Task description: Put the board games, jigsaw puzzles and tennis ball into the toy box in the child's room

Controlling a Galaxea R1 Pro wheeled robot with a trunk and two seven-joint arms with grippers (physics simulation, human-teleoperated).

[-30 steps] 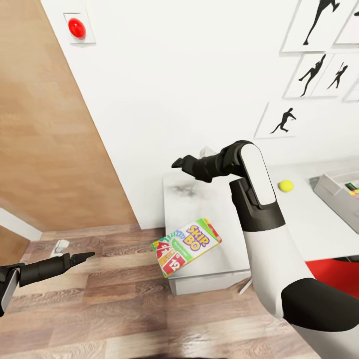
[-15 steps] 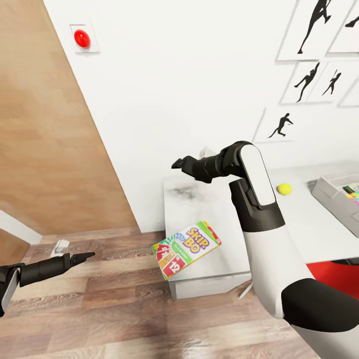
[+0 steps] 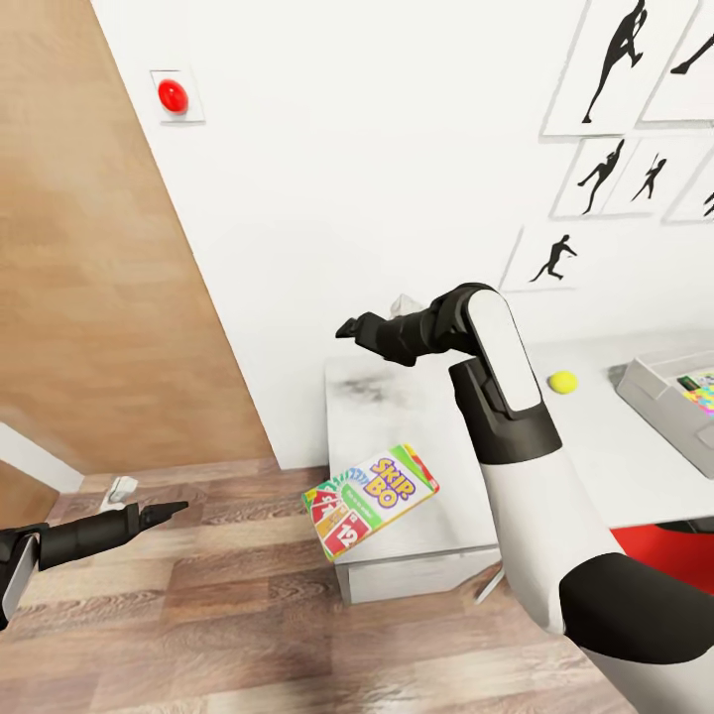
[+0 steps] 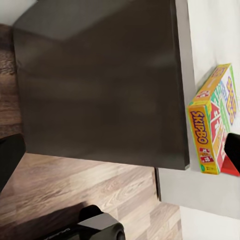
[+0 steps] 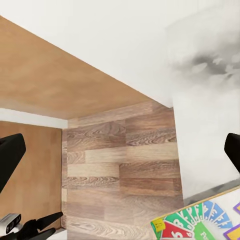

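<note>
The SKIP-BO board game (image 3: 372,499) lies flat on the left end of the pale table (image 3: 397,407), with one corner over the front edge. The same box (image 4: 212,125) stands out in the left wrist view, and its corner (image 5: 200,225) shows in the right wrist view. Further right on the table rests the tennis ball (image 3: 563,382). At the right edge sits the grey toy box (image 3: 654,392) with a jigsaw puzzle (image 3: 704,397) inside. My right gripper (image 3: 355,328) hovers open above the table's far left corner. My left gripper (image 3: 164,513) hangs open over the floor, left of the table.
A wooden door panel (image 3: 89,248) fills the left side, with a red button (image 3: 173,95) on the white wall beside it. Framed silhouette pictures (image 3: 550,260) hang above the table. A small white camera sits on my left wrist. Something red (image 3: 659,540) shows under the table.
The whole picture has shifted, so the camera has moved. Both arms keep their pose, and the SKIP-BO box stays where it was on the table.
</note>
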